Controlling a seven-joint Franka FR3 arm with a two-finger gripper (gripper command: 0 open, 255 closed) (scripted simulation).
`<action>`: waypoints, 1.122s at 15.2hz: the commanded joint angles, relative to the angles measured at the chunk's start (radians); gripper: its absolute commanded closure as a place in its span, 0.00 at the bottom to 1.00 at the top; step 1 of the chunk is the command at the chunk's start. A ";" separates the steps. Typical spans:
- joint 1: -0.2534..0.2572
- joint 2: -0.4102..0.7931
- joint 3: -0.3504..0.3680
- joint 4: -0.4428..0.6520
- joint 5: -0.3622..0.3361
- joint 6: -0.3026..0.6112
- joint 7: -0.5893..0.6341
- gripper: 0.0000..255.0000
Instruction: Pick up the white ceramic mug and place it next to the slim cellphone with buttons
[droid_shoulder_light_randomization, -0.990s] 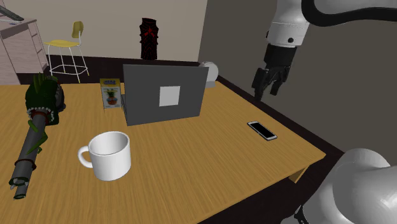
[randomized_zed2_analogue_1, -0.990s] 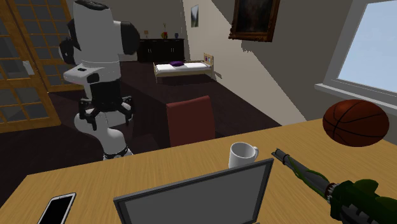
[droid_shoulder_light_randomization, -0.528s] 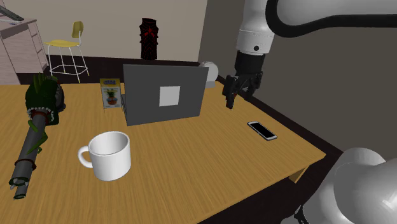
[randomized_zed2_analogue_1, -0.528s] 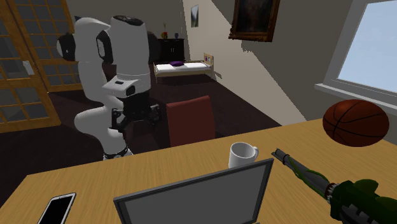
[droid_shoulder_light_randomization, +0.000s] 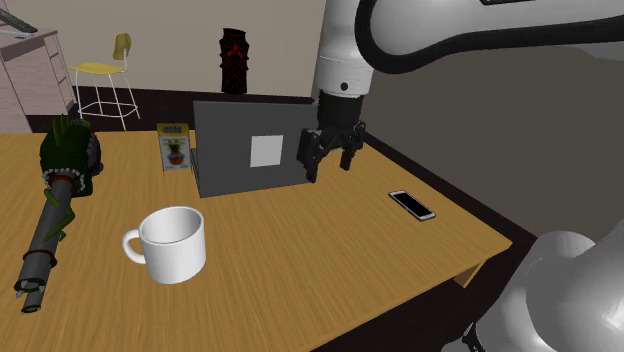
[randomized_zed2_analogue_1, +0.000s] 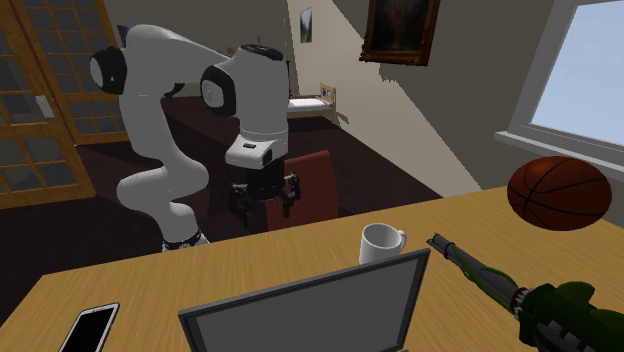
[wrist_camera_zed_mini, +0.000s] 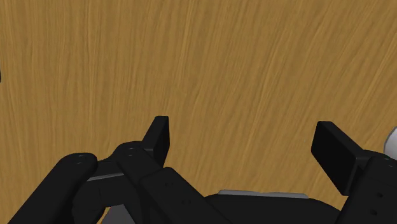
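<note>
— Where was the mug?
— At the shoulder view's lower left, the white mug (droid_shoulder_light_randomization: 172, 245) stood upright on the desk (droid_shoulder_light_randomization: 300, 270), well apart from everything.
— And the hand?
— Right of centre, by the laptop (droid_shoulder_light_randomization: 258, 148), the hand (droid_shoulder_light_randomization: 328, 165) hung spread wide, holding nothing. The cellphone (droid_shoulder_light_randomization: 412, 205) lay further right.
— Best approach?
— Probably to cross above the mug, then straddle the rim opposite its handle

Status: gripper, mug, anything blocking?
Gripper open, empty, over the table beside the laptop. White mug upright, not yet grasped. Cellphone flat near the table edge. Bare wood between gripper and mug.
</note>
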 joint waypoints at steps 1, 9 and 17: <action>0.008 0.069 0.029 0.044 -0.003 0.028 0.034 0.00; 0.053 0.338 0.122 0.248 -0.061 0.093 0.169 0.00; 0.149 0.641 0.167 0.541 -0.177 0.089 0.297 0.00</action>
